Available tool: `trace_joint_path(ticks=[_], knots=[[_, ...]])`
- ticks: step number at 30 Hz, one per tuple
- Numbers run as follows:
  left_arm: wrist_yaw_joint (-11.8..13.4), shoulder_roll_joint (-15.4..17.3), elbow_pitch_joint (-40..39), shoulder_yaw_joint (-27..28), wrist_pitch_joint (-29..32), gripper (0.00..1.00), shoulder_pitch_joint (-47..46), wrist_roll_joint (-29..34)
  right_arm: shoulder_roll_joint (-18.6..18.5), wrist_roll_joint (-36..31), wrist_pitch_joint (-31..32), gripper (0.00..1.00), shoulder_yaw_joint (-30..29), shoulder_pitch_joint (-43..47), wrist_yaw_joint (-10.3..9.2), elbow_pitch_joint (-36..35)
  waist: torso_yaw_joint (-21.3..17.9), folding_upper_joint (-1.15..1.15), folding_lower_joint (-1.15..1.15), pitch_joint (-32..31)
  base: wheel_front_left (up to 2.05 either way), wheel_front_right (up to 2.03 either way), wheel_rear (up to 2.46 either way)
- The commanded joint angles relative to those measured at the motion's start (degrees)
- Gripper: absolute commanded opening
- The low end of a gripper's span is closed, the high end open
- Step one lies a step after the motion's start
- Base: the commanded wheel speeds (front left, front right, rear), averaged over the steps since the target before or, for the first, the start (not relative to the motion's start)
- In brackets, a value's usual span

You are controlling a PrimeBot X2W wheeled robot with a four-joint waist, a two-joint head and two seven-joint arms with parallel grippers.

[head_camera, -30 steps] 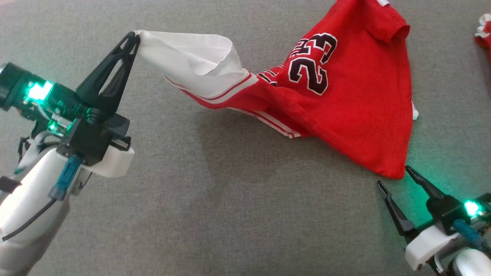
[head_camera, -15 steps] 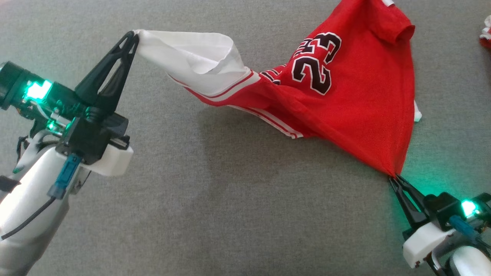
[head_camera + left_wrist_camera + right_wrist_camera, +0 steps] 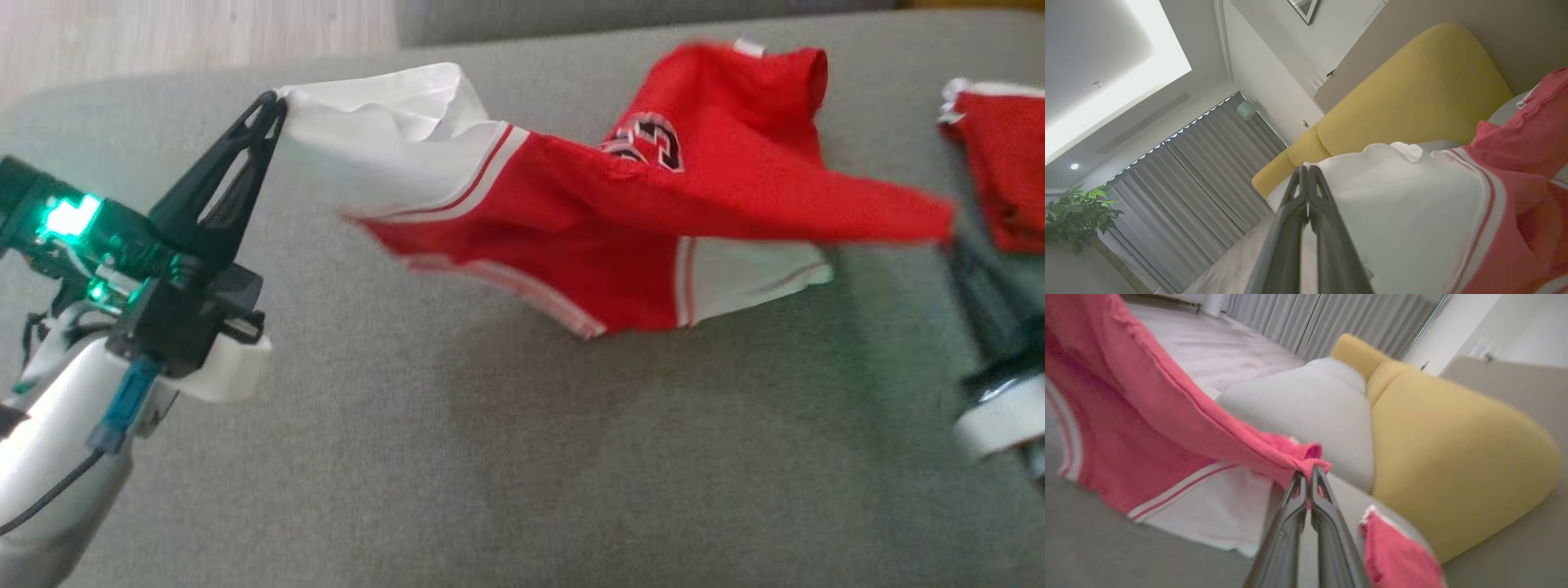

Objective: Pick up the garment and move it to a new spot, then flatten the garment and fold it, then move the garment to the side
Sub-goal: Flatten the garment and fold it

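The garment (image 3: 620,212) is a red and white jersey with a black number, hanging stretched above the grey cushion (image 3: 457,457). My left gripper (image 3: 273,102) is shut on its white corner at the upper left; in the left wrist view the same gripper (image 3: 1306,169) pinches the white cloth (image 3: 1404,220). At the right my right gripper (image 3: 951,237), blurred, is shut on a red corner. The right wrist view shows that gripper (image 3: 1306,475) clamped on the red hem (image 3: 1216,420), lifted off the cushion.
A second red garment (image 3: 1000,171) lies at the far right of the cushion and appears as a red garment (image 3: 1396,555) close to my right fingers. A yellow backrest (image 3: 1453,457) and a grey pillow (image 3: 1306,408) stand behind. Wooden floor (image 3: 188,37) lies past the cushion's far left edge.
My right gripper has shut on the jersey's red corner and raised it to the right. The jersey has come off the cushion and stretched out. The head camera has tilted up.
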Motion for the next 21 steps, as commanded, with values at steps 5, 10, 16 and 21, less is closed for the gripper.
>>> trace_joint_path(ticks=[5,10,16,21], knots=[[-0.7,4.3,-4.6,4.7,-0.2,0.00,-3.4,0.6,-8.7,1.5,3.8,0.00,-1.9,-6.3,-0.04,-8.0,-1.4,0.00,0.00,-5.7,0.00,0.00,0.00],[-3.0,5.8,-6.6,6.3,-0.2,0.00,-9.3,0.7,-15.3,4.8,6.9,0.00,-1.6,-14.4,-0.04,-10.6,-1.1,0.00,0.00,-8.8,0.00,0.00,0.00],[-8.8,4.0,-0.7,6.8,1.1,0.00,-23.3,-0.7,-20.2,10.8,9.0,0.00,6.5,-30.4,-0.04,-4.3,0.4,0.00,0.00,-6.9,0.00,0.00,0.00],[-12.1,0.6,9.8,4.6,2.4,0.00,-33.8,-0.1,-20.2,14.0,8.3,0.00,17.6,-44.3,-0.04,4.2,2.0,0.00,0.00,-1.4,0.00,0.00,0.00]])
